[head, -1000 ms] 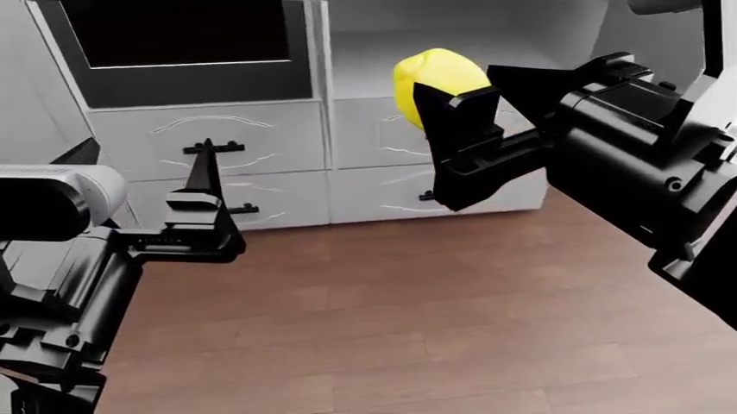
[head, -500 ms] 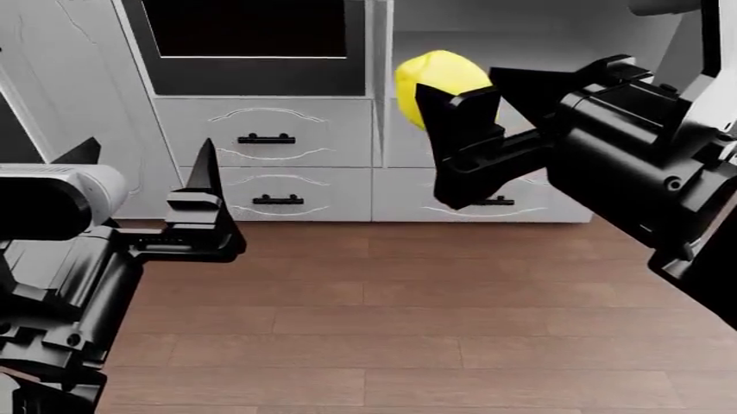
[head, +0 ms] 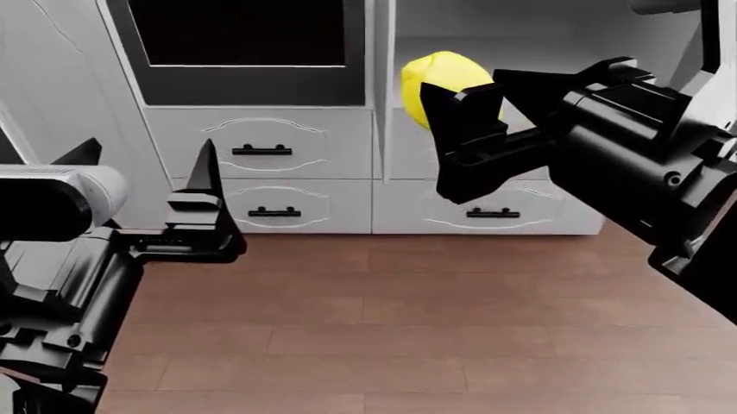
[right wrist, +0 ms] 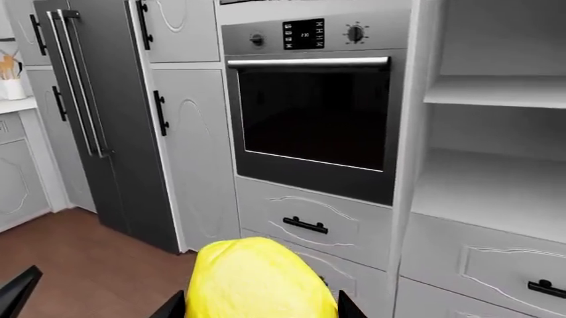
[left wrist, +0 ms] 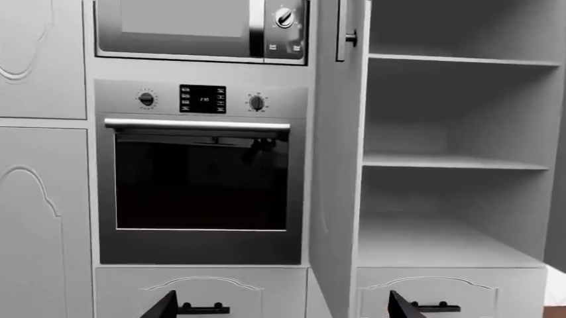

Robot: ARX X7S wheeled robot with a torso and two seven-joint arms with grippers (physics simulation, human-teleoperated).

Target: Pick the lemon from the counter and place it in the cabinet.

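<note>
the right hand [head: 467,108] is clenched on the lemon [head: 444,79], its black fingers [head: 461,112] pressed against the fruit's sides, holding it up in the air above the wood-plank floor [head: 403,328]. in the right wrist view the lemon [right wrist: 256,278] sits between the two finger tips, filling the space between them. beyond the right hand stands the cabinet [head: 484,52], its open shelves [right wrist: 495,192] facing the hand, with the lemon level with the lowest shelf in the head view. below the shelves are drawers [head: 484,207] with curved mouldings and black handles. to the side of the cabinet away from the right hand is the oven [left wrist: 201,172] with its dark glass door, and a microwave [left wrist: 199,26] above it. the left hand [head: 138,185] is released, its pointed fingers [head: 205,172] spread apart and gripping nothing, held low and well apart from the lemon.
</note>
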